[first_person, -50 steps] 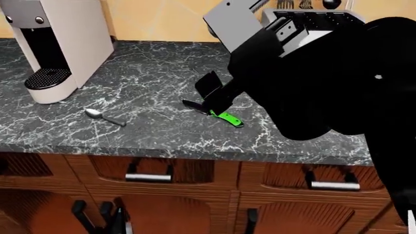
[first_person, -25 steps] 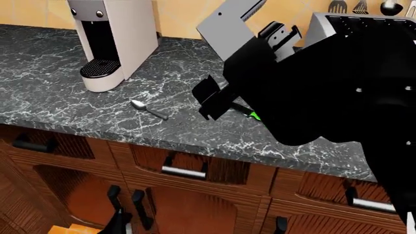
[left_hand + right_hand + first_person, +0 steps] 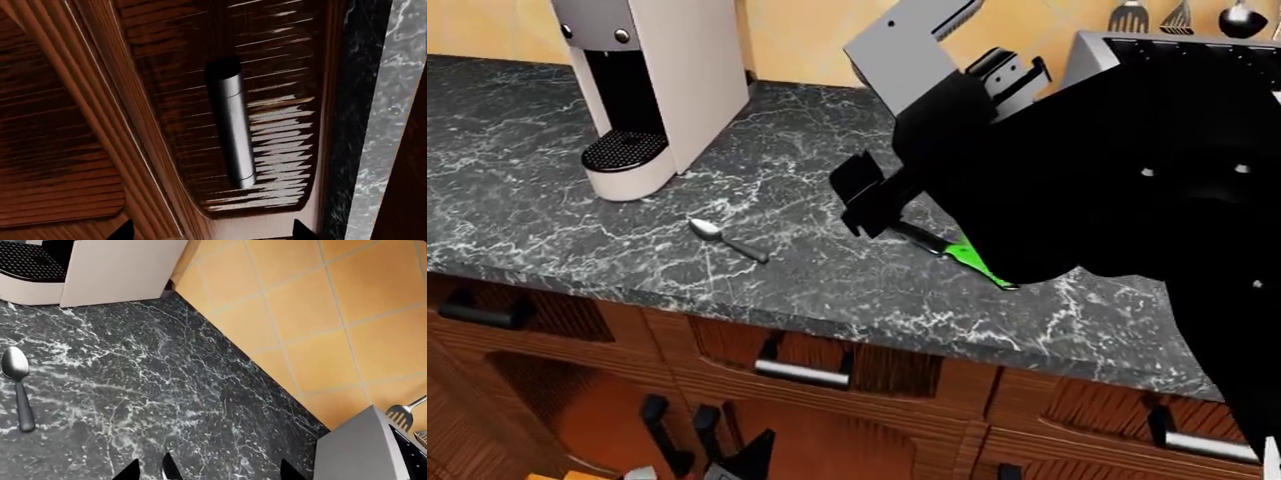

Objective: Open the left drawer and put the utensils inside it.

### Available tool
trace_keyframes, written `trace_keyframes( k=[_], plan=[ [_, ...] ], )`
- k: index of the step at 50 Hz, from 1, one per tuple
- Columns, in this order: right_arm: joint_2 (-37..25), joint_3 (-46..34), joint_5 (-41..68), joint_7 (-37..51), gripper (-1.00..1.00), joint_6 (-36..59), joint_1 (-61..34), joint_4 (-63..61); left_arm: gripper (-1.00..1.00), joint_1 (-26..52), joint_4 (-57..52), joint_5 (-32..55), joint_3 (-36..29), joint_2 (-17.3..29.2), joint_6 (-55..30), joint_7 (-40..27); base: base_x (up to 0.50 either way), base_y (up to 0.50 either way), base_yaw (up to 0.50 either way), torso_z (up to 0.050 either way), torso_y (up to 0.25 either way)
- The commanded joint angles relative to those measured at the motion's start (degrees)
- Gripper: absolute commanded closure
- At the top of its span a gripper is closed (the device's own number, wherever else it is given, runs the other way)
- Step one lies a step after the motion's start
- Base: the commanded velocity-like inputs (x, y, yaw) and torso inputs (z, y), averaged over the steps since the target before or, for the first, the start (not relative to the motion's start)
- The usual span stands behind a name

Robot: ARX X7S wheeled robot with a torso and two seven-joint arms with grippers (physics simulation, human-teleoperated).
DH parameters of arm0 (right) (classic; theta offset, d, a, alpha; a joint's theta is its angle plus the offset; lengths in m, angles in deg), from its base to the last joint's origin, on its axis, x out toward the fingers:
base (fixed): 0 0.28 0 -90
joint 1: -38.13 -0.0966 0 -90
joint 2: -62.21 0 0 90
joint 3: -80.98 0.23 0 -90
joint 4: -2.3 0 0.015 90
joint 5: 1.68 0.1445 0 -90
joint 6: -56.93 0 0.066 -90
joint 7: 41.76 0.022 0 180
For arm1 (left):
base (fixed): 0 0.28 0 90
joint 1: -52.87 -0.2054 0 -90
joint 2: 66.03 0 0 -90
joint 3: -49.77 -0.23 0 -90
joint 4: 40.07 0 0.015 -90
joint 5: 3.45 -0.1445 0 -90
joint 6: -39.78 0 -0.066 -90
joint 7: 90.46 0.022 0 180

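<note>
1. Only the left wrist view shows the left drawer (image 3: 267,125) front close up, shut, with one silver bar handle (image 3: 233,130).
2. The head and right wrist views show one green-handled knife (image 3: 961,250) under the right gripper (image 3: 874,205); jaw state unclear.
3. One spoon (image 3: 726,238) lies on the countertop (image 3: 561,200), near the coffee machine (image 3: 647,85).
4. Left gripper (image 3: 210,232): fingertips spread apart, holding nothing.

Since half a second ago, we see the head view shift slightly: the coffee machine (image 3: 661,85) and spoon (image 3: 726,238) sit further left, more of the knife (image 3: 961,250) shows beside the right gripper (image 3: 874,200), and the left gripper (image 3: 737,462) stays in view
</note>
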Motion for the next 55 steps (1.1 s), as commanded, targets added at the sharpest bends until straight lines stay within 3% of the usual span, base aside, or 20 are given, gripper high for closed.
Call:
trace_keyframes(
  k=[1,11,27,35,55],
  plan=[
    [-0.1,-0.6,0.5,-1.3,-1.0,-0.2,-0.3,0.5,-1.0,0.5,0.3,-0.6,-1.6,0.8,-1.4,-0.2,0.49,0.1,0.0,0.0,0.0],
    [-0.3,-1.0,0.0,0.0,-1.0,-0.8,0.0,0.6,-1.0,0.5,1.4,-0.4,-1.4,0.6,-0.9,-0.1,0.49,0.1,0.0,0.0,0.002],
    [-0.2,-2.5,-1.5,0.3,-1.0,-1.5,-0.5,0.7,-1.0,0.0,1.1,-0.1,-1.7,0.6,-0.8,-0.2,0.0,0.0,0.0,0.0,0.0],
    [-0.3,-2.3,-1.3,1.0,-1.0,-2.0,-0.2,1.1,-1.0,-3.8,-3.8,-0.5,-2.3,1.5,-0.3,2.4,0.0,0.0,0.0,0.0,0.0],
    [-0.4,-3.3,-2.3,0.2,-1.0,-3.5,0.3,1.7,-1.0,1.0,-3.0,0.0,-4.0,0.0,-1.7,3.2,0.0,0.0,0.0,0.0,0.0]
  ],
)
